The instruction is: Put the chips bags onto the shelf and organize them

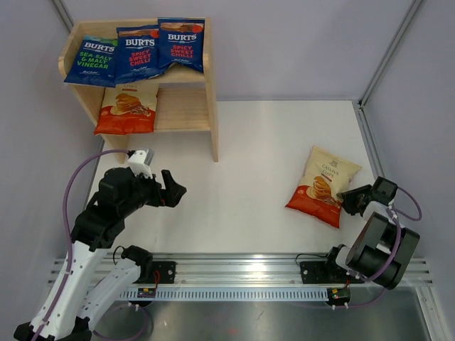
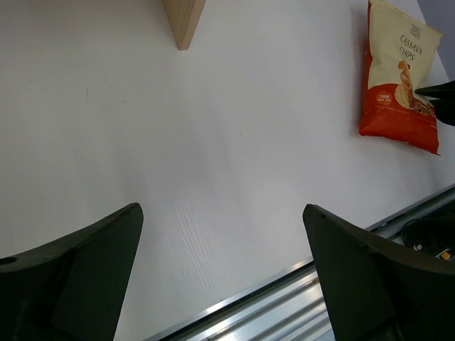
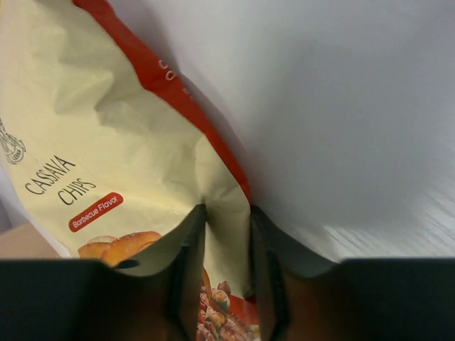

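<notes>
The wooden shelf (image 1: 206,85) stands at the back left. Three dark blue BURTS bags (image 1: 139,51) lean on its top tier. One cream bag (image 1: 128,108) lies on the lower tier's left. A second cream cassava chips bag (image 1: 323,185) lies on the table at the right; it also shows in the left wrist view (image 2: 398,78). My right gripper (image 1: 353,199) is closing on that bag's edge (image 3: 226,234), the foil between the fingers. My left gripper (image 1: 173,189) is open and empty over the table in front of the shelf, seen also in the left wrist view (image 2: 222,234).
The white table (image 1: 249,156) is walled on the left, back and right. A metal rail (image 1: 242,273) runs along the near edge by the arm bases. The shelf's right side panel foot (image 2: 183,21) shows in the left wrist view.
</notes>
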Robot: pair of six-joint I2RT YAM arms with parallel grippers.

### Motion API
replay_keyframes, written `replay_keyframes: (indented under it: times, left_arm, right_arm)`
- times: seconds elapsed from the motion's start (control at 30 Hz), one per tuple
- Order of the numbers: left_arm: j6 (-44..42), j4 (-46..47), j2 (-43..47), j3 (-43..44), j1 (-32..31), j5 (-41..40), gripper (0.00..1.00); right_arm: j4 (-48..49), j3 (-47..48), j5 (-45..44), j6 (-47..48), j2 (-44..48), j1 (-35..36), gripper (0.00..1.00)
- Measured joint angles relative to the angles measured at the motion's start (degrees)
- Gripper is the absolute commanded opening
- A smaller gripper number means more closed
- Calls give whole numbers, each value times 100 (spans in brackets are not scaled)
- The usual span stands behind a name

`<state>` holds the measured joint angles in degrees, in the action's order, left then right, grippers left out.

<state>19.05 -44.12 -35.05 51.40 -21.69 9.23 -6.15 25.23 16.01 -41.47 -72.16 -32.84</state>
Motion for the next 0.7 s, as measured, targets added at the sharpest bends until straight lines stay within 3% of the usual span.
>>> replay_keyframes:
  times: [0.17,0.2,0.4,0.53,0.7]
  left_arm:
    - [57,42,9,-63,0,4,99]
    - [103,98,13,-98,0,7,99]
    - [776,922,131,-758,0,365,99]
    - [1580,2216,46,-1792,-7,815,99]
    - [2291,3657,-686,-2658,-216,1095,99]
  right_arm:
    - [269,-175,446,-37,-48,-2,12]
    - [328,-216,533,-48,-28,-2,1]
    - [693,-730,1016,-433,476,-7,0]
    - [872,-1152,1237,-1075,1165,-7,0]
    - [717,-1145,1419,-1613,2057,-4,0]
